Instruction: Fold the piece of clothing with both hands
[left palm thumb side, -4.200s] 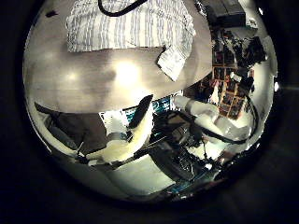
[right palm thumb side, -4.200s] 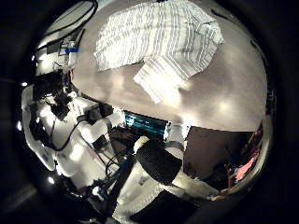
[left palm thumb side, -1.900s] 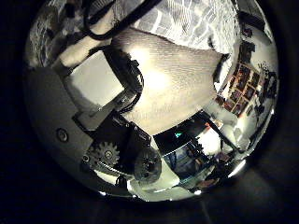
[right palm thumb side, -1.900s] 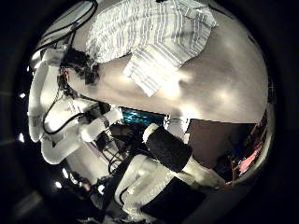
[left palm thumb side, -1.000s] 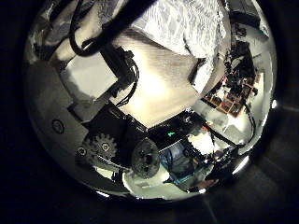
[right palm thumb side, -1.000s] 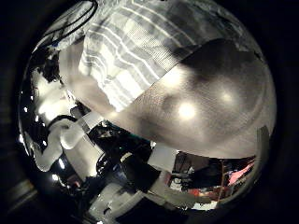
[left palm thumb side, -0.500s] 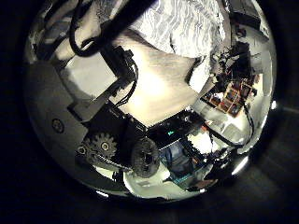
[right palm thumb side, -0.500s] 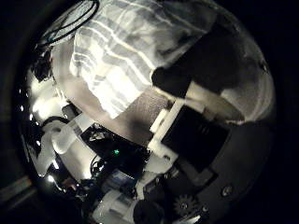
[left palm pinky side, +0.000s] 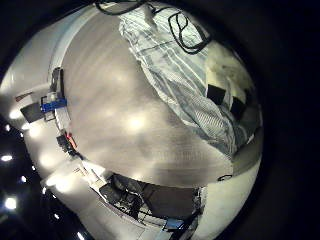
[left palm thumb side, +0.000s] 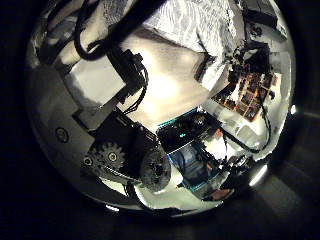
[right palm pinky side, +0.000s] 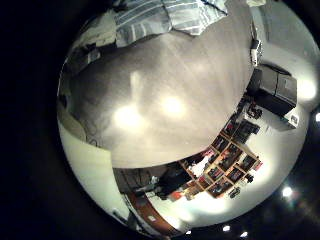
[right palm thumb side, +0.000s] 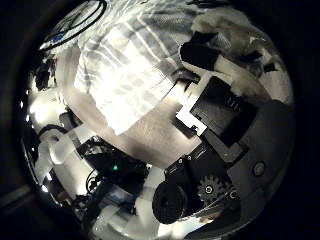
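Lying on the table (left palm pinky side: 110, 110), striped shirt (left palm pinky side: 190, 90), both hands close.

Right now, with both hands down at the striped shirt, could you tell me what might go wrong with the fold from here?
1. The right hand lies over the striped shirt near its edge; its fingers could catch only one layer, so the fold would come out uneven.
2. The left hand sits at the shirt's rim by the bare table; it might slip off and drag the cloth rather than lift it.
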